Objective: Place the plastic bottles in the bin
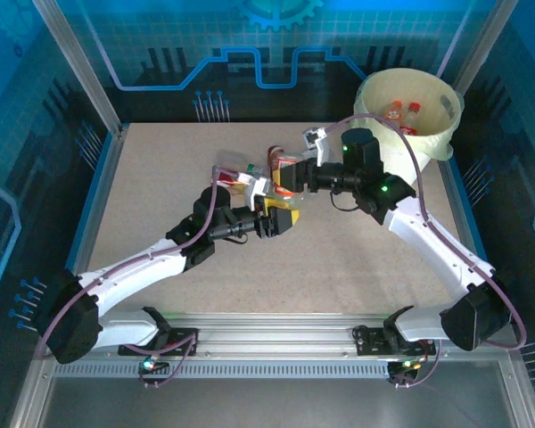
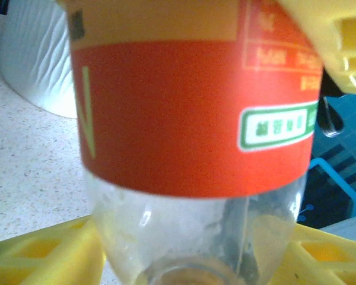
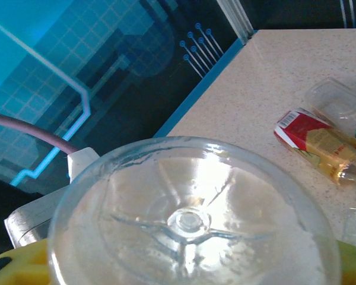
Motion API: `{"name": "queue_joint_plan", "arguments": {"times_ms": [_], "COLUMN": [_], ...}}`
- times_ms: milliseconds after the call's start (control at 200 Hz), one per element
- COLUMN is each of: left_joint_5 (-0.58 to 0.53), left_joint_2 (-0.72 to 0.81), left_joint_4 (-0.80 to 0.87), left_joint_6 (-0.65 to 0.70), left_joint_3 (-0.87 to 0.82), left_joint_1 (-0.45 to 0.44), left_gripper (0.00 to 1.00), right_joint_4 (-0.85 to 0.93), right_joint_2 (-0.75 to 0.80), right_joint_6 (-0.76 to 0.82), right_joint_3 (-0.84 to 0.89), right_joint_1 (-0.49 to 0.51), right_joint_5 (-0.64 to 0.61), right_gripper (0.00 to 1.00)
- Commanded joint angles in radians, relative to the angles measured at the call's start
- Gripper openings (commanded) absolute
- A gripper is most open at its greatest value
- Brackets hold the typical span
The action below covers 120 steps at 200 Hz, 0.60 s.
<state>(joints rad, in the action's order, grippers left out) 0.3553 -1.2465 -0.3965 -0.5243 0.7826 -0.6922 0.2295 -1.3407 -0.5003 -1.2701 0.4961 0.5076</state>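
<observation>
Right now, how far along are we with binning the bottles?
Done: two small plastic bottles lie in the round white lined bin. In hand: a clear red-labelled plastic bottle sits between the left tool and right tool; whose grip holds it is unclear. Left: a crushed red-labelled bottle and other clear ones on the speckled table.

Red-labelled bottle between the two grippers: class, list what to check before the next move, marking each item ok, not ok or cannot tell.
1. Red-labelled bottle sits inside the left gripper: ok.
2. Right gripper is around its base end: ok.
3. Right grip is firm: cannot tell.
4. Left jaws are clear of the bottle: cannot tell.
5. Bin has room: ok.
</observation>
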Motion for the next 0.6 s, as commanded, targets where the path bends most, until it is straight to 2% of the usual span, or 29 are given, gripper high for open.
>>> {"name": "queue_joint_plan", "arguments": {"times_ms": [0,240,395,595], "left_joint_5": [-0.041,-0.071,-0.125,-0.337], "left_joint_2": [-0.018,0.012,0.062,0.169], "left_joint_4": [0.059,0.054,0.043,0.069], "left_joint_6": [0.009,0.009,0.01,-0.002], "left_joint_3": [0.015,0.002,-0.022,-0.087], "left_joint_1": [-0.004,-0.004,-0.004,-0.001], "left_gripper": [0.72,0.99,0.99,0.99], "right_joint_4": [0.023,0.05,0.075,0.126], "right_joint_2": [-0.014,0.009,0.035,0.061], "right_joint_6": [0.004,0.009,0.021,0.045], "right_joint_3": [-0.036,-0.034,-0.038,-0.069], "right_joint_1": [-0.005,-0.036,-0.076,-0.148], "right_joint_5": [-0.046,-0.124,-0.182,-0.265], "right_gripper": [0.39,0.36,0.35,0.35]}}
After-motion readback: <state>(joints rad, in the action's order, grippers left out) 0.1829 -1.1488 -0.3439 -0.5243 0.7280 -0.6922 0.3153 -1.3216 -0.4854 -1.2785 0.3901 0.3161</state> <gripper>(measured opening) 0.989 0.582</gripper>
